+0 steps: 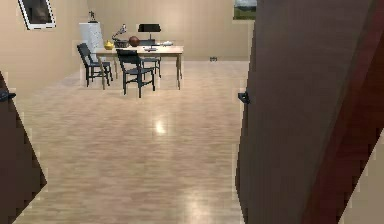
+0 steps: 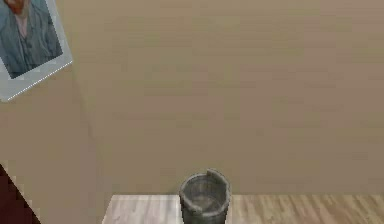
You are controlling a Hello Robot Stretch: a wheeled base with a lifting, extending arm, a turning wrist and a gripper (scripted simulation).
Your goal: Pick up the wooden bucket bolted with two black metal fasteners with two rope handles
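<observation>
Arm side view, six o'clock, right at the bottom edge: is that our bucket (image 2: 205,196)?

We think so. It is a round greyish tub with a darker band, standing upright on the wooden floor (image 2: 300,208) with its mouth facing up. The beige wall (image 2: 230,90) is close behind it. We cannot make out the rope handles or the fasteners.

And the gripper? How do its fingers stand?

We cannot tell, so we leave its state unsaid.

Then which way does the bucket lie from it?

We can only judge that. The bucket lies out on the side the arm reaches, low and about centred, so we would expect a fairly straight reach outward and a low lift. Its long axis is vertical, so we would come at the rim or the wall from above.

Anything near it?

A framed picture (image 2: 30,42) hangs at ten o'clock, well apart from it. A dark door edge (image 2: 15,200) shows at eight o'clock.

And the forward view?

A dark door (image 1: 300,110) stands at three o'clock. A table (image 1: 168,49) with chairs stands far off at eleven.
</observation>
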